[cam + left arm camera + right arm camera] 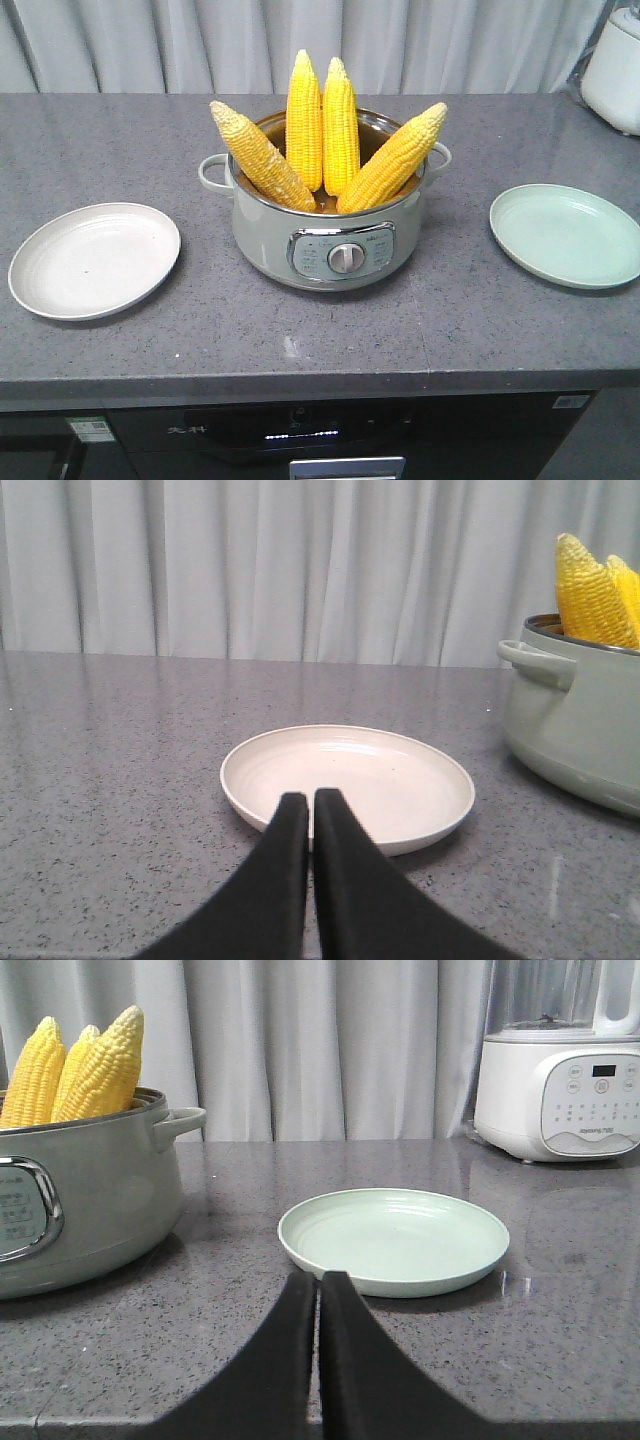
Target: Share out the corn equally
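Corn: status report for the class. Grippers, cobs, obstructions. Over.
Left gripper shut, empty, facing white plate. Right gripper shut, empty, facing green plate. Four cobs standing in pot. Nothing blocking.

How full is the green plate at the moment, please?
Empty: the green plate shows only bare surface; all four corn cobs stand in the pot.

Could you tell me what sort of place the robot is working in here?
Most likely a kitchen, perhaps a staged one: a speckled grey stone countertop, a pale green electric cooking pot holding four yellow corn cobs, and a white countertop appliance with a control panel.
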### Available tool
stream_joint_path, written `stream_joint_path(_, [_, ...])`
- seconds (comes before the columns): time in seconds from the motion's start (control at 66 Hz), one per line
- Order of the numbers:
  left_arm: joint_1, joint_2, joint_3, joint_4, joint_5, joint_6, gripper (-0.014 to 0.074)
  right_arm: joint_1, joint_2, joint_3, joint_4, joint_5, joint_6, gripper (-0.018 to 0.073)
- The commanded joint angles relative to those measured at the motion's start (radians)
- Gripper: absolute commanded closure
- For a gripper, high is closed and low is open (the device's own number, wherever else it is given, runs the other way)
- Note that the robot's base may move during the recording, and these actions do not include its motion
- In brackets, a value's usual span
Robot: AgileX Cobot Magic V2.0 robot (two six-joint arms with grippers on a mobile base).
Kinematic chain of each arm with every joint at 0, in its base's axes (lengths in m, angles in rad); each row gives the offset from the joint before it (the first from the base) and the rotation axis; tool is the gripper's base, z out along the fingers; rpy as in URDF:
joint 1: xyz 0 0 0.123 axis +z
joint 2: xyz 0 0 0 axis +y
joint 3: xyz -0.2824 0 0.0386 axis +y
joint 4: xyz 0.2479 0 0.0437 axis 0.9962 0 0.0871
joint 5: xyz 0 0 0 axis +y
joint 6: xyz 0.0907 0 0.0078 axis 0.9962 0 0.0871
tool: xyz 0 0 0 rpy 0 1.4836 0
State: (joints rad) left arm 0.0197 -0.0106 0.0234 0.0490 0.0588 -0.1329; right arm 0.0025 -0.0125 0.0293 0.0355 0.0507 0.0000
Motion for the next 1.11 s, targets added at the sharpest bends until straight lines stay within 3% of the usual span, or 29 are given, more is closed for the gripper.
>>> stream_joint_path(0.0, [-0.002, -0.016, 0.012, -0.005, -0.078, -0.007, 0.0603, 0.0, -0.003, 0.011, -0.008, -0.073, -0.009, 0.0561])
stream_joint_path(1.091, [-0.002, -0.016, 0.012, -0.005, -0.078, -0.007, 0.0603, 0.0, -0.003, 0.011, -0.008, -0.074, -0.009, 0.0561])
